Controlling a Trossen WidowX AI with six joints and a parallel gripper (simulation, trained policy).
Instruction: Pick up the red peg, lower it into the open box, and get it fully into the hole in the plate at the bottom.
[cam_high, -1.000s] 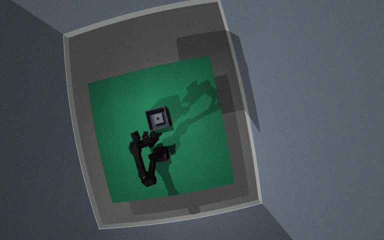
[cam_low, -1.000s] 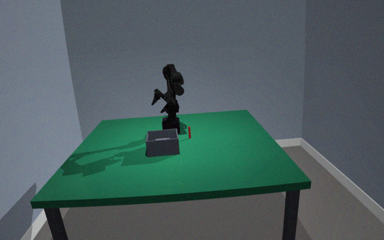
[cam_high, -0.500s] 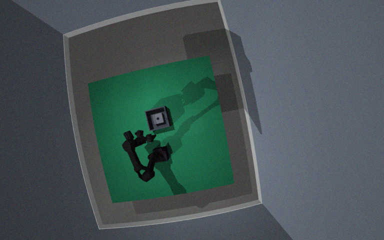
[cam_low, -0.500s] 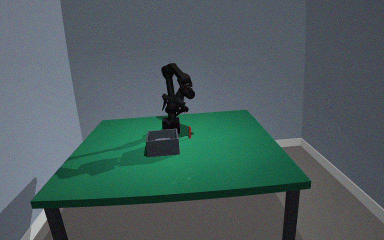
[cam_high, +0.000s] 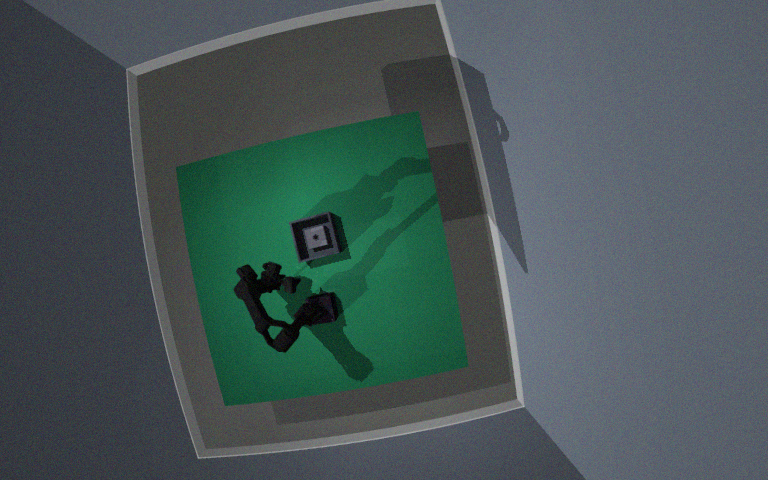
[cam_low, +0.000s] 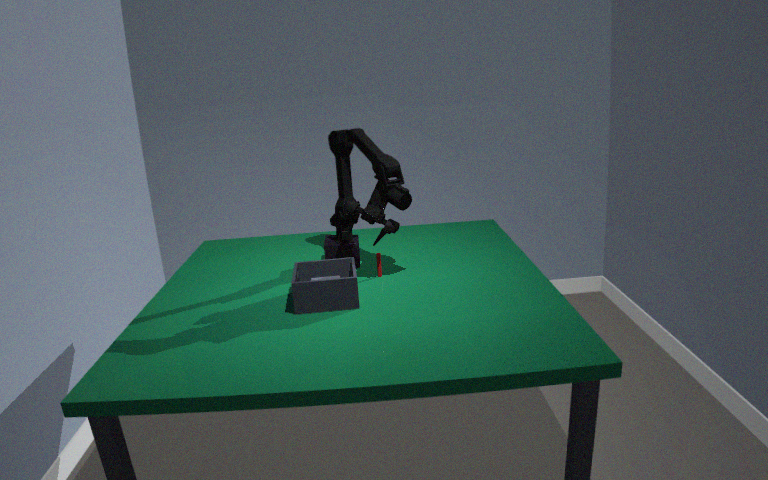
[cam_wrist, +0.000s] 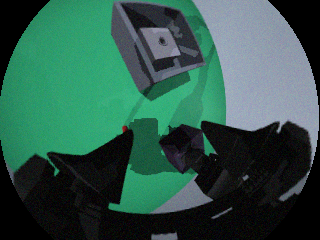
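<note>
In the exterior view, the peg (cam_low: 379, 264) (cam_wrist: 125, 129) stands on the tabletop (cam_high: 396, 316) (cam_low: 396, 339) (cam_wrist: 60, 90), right of the box (cam_high: 342, 237) (cam_low: 326, 295) (cam_wrist: 127, 55); the plate (cam_high: 310, 242) (cam_low: 325, 278) (cam_wrist: 152, 49) lies inside the box.
</note>
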